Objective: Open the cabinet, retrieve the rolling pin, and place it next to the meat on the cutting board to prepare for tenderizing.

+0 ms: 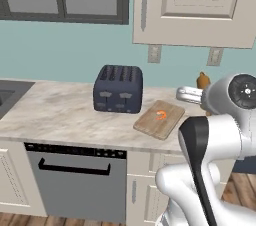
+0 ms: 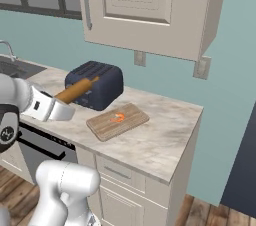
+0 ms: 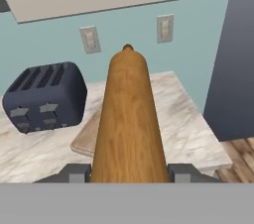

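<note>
Currently the gripper (image 3: 129, 172) is clamping the rolling pin (image 3: 128, 119) between its two fingers, the pin jutting forward along the hand's axis with its far knob leading. In the right base view the pin is pointing up and away from the hand, hanging in the air in front of the toaster (image 2: 95, 84) and above the counter edge (image 2: 150, 145), clear of any surface.

Retrieval looks complete; the carry toward the cutting board (image 2: 118, 121) is the step in hand. The board is lying just right of the toaster, with the small orange piece of meat (image 2: 118, 117) sitting near its middle. The cabinet (image 2: 145, 5) door is appearing shut above.

Next move, as judged: bringing the hand over the board, levelling the pin and lowering it onto bare wood beside the meat, not on top of it, before the fingers part. Board space is tight; a roll-off is the risk.
</note>
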Robot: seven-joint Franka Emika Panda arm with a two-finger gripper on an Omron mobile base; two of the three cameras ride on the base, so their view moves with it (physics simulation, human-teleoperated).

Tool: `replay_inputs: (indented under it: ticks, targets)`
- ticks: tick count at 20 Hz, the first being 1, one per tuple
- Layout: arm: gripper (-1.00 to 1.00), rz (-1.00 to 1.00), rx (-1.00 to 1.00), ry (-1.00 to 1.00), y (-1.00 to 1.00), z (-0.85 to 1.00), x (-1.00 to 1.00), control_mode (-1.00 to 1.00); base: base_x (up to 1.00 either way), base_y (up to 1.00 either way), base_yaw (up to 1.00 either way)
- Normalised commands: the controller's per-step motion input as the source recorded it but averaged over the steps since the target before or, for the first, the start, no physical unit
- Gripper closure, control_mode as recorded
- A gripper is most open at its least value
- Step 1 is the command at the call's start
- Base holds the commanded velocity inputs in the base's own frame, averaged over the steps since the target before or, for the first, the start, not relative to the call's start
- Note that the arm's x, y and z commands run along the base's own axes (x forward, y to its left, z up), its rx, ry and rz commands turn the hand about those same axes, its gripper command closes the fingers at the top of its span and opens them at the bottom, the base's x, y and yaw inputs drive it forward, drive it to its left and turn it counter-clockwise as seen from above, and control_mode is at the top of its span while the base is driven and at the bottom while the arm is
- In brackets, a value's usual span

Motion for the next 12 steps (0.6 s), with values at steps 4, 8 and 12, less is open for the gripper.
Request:
replay_inputs:
  ticks: [4,8,12]
  targets:
    - [1.0,0.0,0.0,0.04,0.0,-0.14,0.28,-1.0,0.0,0.0,0.0]
    - [1.0,0.01,0.0,0.01,0.0,-0.25,0.23,-1.0,0.0,0.0,0.0]
    - [1.0,0.0,0.0,0.0,0.0,-0.32,0.19,-1.0,0.0,0.0,0.0]
